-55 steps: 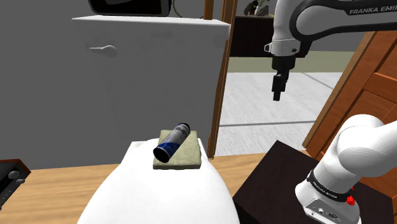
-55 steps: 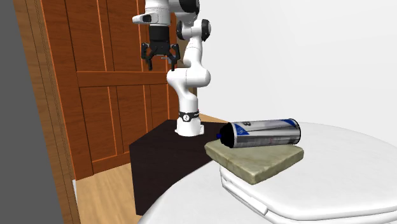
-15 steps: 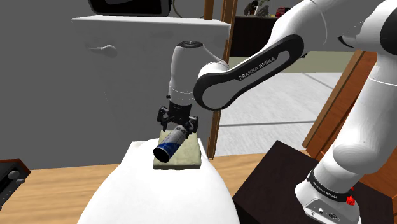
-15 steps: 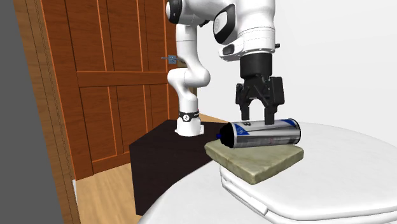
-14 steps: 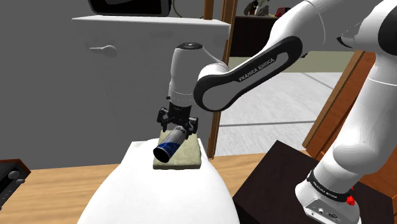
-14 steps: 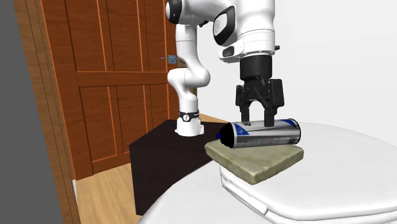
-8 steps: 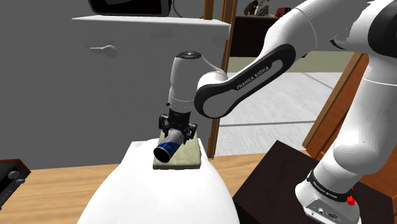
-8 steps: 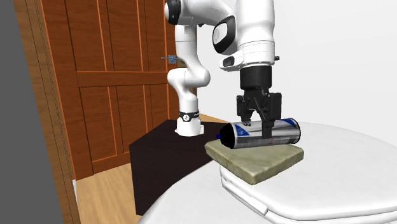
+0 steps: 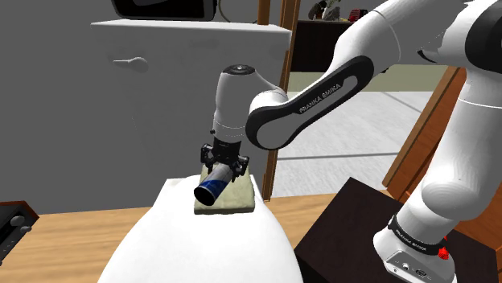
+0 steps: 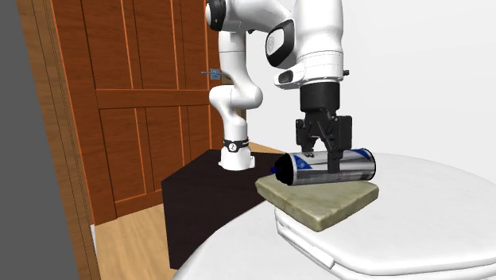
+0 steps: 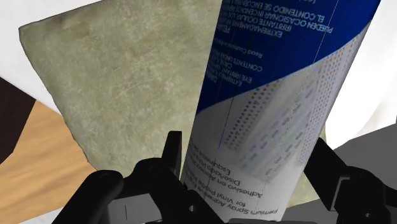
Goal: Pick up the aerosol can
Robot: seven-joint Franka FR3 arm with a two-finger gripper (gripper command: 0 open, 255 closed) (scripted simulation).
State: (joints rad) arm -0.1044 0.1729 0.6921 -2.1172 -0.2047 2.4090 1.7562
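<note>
The aerosol can, silver with a blue band and dark cap, lies on its side on a grey-green pad atop a white rounded lid. My gripper comes straight down onto the can's middle and is shut on it. In the second exterior view the gripper clasps the can from both sides while the can rests on the pad. In the wrist view both black fingers press against the can over the pad.
The dark stand box sits beside the white lid. A grey cabinet rises behind the pad. Wooden panelled doors stand behind the arm, and wooden floor runs below.
A second ago the fingers were already down astride the can; they have hardly moved since. The can still lies on the pad.
</note>
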